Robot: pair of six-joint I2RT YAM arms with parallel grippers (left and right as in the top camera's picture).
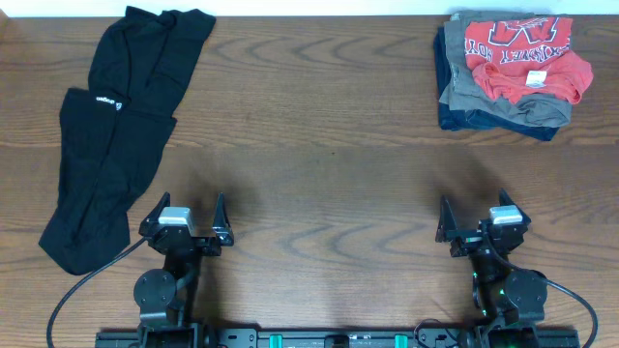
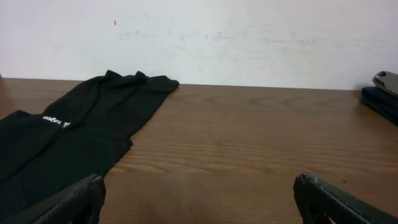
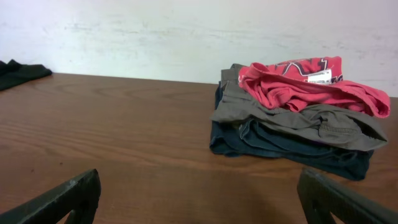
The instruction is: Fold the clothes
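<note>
A coral-red T-shirt (image 1: 527,53) with white and black lettering lies folded on top of a pile at the back right; it also shows in the right wrist view (image 3: 305,87). A long black garment (image 1: 121,126) with a small white logo lies spread along the left side, and shows in the left wrist view (image 2: 68,140). My left gripper (image 1: 184,217) is open and empty near the front edge, right of the garment's lower end. My right gripper (image 1: 481,220) is open and empty at the front right, well in front of the pile.
Under the red shirt lie a folded grey-olive garment (image 1: 484,92) and a dark blue one (image 1: 484,120). The wooden table (image 1: 319,164) ends at a white wall (image 3: 186,31) at the back.
</note>
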